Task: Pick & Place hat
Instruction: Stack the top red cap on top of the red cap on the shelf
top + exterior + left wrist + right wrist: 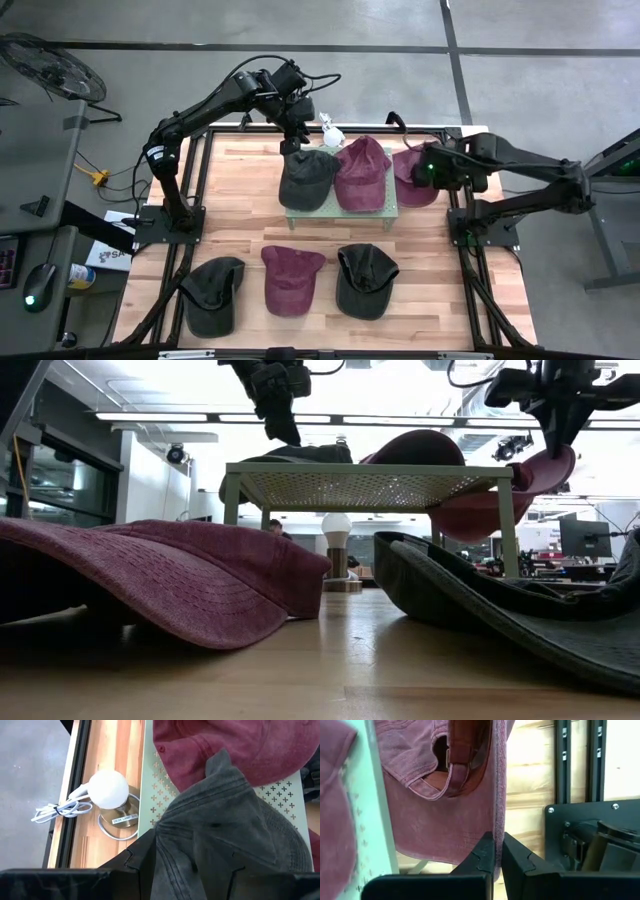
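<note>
on green rack (pixel 300 214), two caps (pixel 306 177)

Grey cap (pixel 307 177), maroon caps (pixel 361 172), seemingly pale-green perforated rack (pixel 340 214).

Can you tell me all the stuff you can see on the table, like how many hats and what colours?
Dark grey hats: three. One on the rack, under the left pincer; two on the table's near edge.
Maroon hats: three. One on the middle of the rack; one hanging off the rack's right end, held by the right pincer; one between the near grey hats.
Rack: one, pale green, perforated, at the back of the table.
Desk lamp: one, white globe, behind the rack.
Table: one, light wood.
Left pincer: black, part open over the grey hat.
Right pincer: black, shut on the maroon hat's edge.
</note>
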Controlling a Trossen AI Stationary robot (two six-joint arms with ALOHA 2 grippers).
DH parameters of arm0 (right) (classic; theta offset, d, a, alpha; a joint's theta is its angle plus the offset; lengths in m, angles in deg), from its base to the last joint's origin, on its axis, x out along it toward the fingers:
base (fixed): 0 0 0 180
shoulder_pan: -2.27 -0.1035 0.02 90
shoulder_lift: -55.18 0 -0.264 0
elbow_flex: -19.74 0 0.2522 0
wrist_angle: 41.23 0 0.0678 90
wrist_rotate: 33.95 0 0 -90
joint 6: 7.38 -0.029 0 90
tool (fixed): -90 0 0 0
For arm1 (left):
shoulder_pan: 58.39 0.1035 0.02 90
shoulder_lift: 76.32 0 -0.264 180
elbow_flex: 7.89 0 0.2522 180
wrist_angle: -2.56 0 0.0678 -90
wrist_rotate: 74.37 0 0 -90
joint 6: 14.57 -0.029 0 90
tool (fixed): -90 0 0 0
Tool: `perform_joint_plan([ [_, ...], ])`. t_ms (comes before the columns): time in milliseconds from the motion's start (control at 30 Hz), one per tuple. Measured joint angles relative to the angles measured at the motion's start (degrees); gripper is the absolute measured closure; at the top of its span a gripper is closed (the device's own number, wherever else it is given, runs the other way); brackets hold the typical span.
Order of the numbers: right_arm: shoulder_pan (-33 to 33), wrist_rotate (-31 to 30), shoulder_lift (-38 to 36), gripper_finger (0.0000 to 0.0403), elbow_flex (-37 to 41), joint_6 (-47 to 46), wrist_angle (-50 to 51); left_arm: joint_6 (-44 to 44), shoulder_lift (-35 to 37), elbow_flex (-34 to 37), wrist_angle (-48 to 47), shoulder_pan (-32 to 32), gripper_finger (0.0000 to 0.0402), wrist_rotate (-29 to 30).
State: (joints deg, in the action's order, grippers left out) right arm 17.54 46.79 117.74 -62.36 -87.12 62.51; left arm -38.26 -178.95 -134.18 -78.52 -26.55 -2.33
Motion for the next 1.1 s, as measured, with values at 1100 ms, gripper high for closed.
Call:
perform_joint_plan([
  [1100, 20.3, -17.3, -0.1, 0.0398, -17.6, 24.6, -13.3, 1.5, 0.0, 0.0, 2.0, 0.0, 0.0273, -0.3],
])
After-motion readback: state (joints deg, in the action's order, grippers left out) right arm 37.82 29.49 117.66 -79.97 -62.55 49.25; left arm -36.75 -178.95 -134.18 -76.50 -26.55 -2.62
